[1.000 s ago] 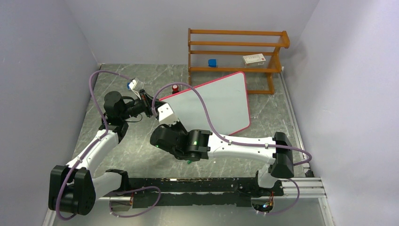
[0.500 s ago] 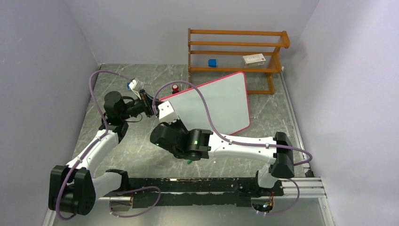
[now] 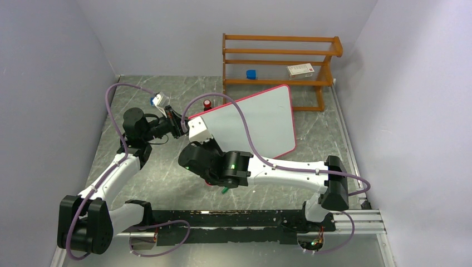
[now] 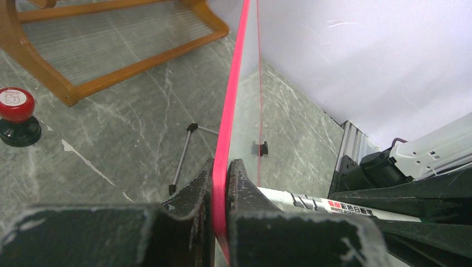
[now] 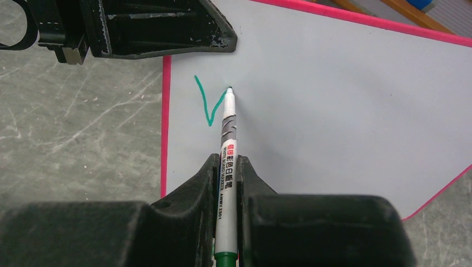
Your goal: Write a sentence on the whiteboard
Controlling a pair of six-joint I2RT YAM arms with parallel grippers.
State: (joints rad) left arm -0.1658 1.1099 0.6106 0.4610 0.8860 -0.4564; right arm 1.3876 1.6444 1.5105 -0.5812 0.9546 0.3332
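The whiteboard (image 3: pixel 261 122) stands tilted on the table, white with a pink-red frame. My left gripper (image 4: pixel 221 172) is shut on the whiteboard's pink edge (image 4: pixel 231 111), at the board's left end (image 3: pixel 192 118). My right gripper (image 5: pixel 226 167) is shut on a white marker (image 5: pixel 227 150) with a green end. The marker's tip (image 5: pixel 230 89) touches the whiteboard (image 5: pixel 334 100) at the top of a green V-shaped stroke (image 5: pixel 209 105). In the left wrist view the marker (image 4: pixel 334 204) reaches in from the right. The right gripper (image 3: pixel 199 133) sits at the board's left part in the top view.
A wooden rack (image 3: pixel 278 61) stands behind the board with a blue block (image 3: pixel 251 74) and a white box (image 3: pixel 300 69) on it. A red-topped stamp (image 3: pixel 207 104) sits by the board's far left corner (image 4: pixel 16 114). The board's thin metal stand (image 4: pixel 183 153) rests on the marble table.
The right gripper has shifted slightly up and to the right along the board with the marker. The left arm and the board have stayed put.
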